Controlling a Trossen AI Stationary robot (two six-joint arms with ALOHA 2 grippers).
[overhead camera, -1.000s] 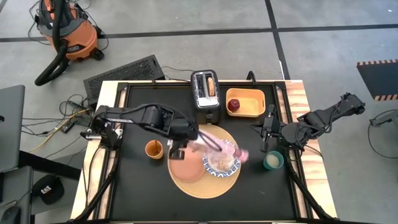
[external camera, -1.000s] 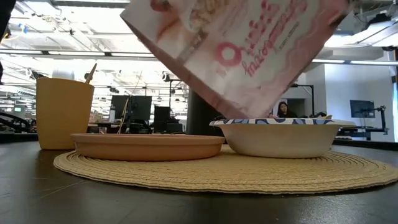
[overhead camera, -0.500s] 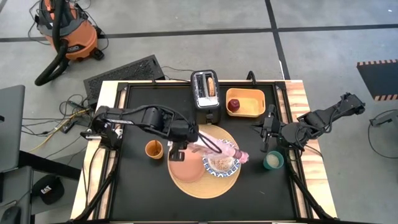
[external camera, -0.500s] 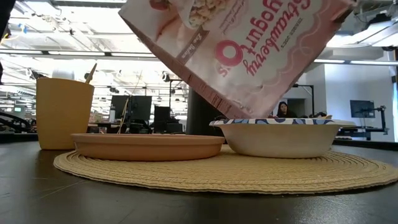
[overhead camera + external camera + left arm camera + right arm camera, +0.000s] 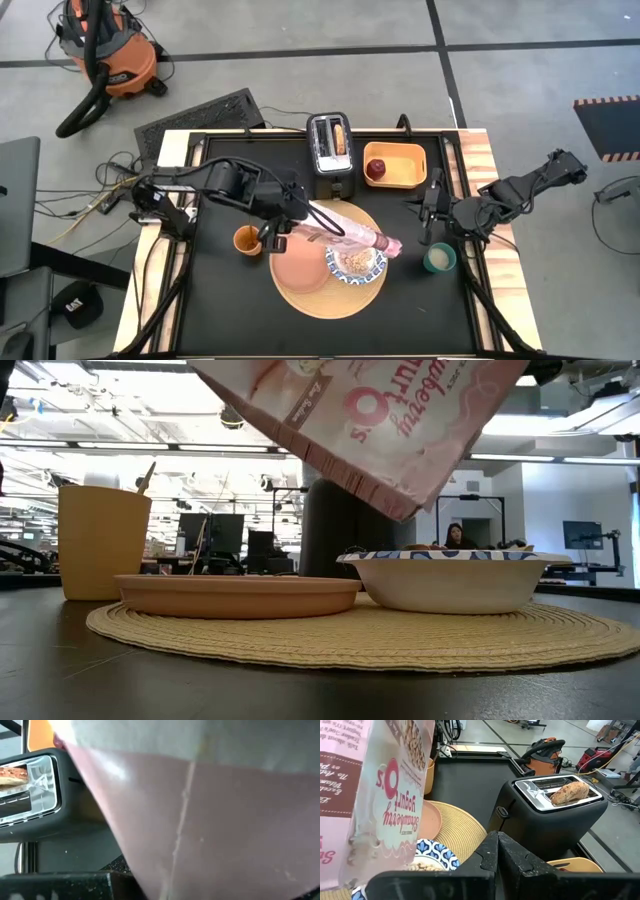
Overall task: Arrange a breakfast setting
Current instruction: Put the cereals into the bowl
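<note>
1 large round woven placemat (image 5: 330, 290) lies on the black table (image 5: 220, 310) and serves as the landmark: on it sit 1 salmon-pink plate (image 5: 298, 270) on its left half and 1 blue-and-white patterned dish (image 5: 356, 264) on its right half, the 2 just beside each other, with cereal (image 5: 354, 262) lying in the dish. Behind the placemat stands 1 black toaster (image 5: 331, 143) with 1 round toasted bread (image 5: 340, 135) in a slot, and to the right of it 1 yellow rectangular tray (image 5: 397, 166) carrying 1 small red apple (image 5: 376, 169). 1 yellow cup (image 5: 247, 239) stands just left of the placemat, with a slim stick-like handle showing above its rim in the low view, and 1 small teal cup (image 5: 438, 259) stands right of the placemat. Since 1 second ago the pink cereal box (image 5: 345, 229) has risen and levelled out above the dish, and the left arm has raised its gripper a little. The left gripper (image 5: 290, 225) is clamped on the box's end, holding it tilted over the dish. The right gripper (image 5: 428, 212) hovers right of the placemat above the teal cup, its fingers pressed together and empty.
</note>
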